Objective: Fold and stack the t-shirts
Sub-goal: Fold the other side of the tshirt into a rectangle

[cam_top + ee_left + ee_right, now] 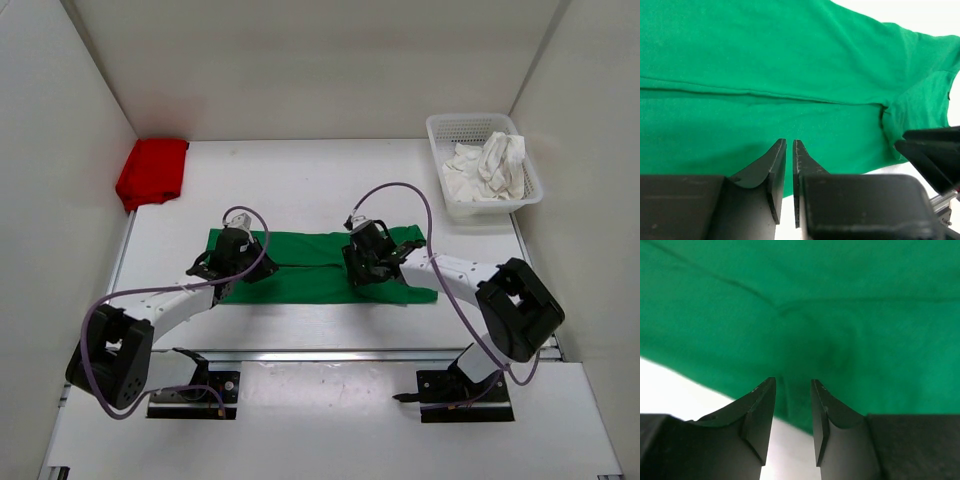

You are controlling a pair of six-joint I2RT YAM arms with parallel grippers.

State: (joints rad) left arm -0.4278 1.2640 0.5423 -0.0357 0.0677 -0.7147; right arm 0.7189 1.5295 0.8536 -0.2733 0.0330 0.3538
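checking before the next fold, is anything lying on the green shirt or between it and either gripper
Nothing visible does. The green t-shirt lies flat with only the left gripper and right gripper over it; both wrist views show bare cloth at the fingertips.

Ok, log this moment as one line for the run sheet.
green shirt: flat, mid-table, partly folded | left tool: nearly shut, empty | right tool: open over hem | red shirt: far-left corner | white shirt: in basket

No text, label, brand or number can be read in any view. The shirts, basket and arms appear unmarked.
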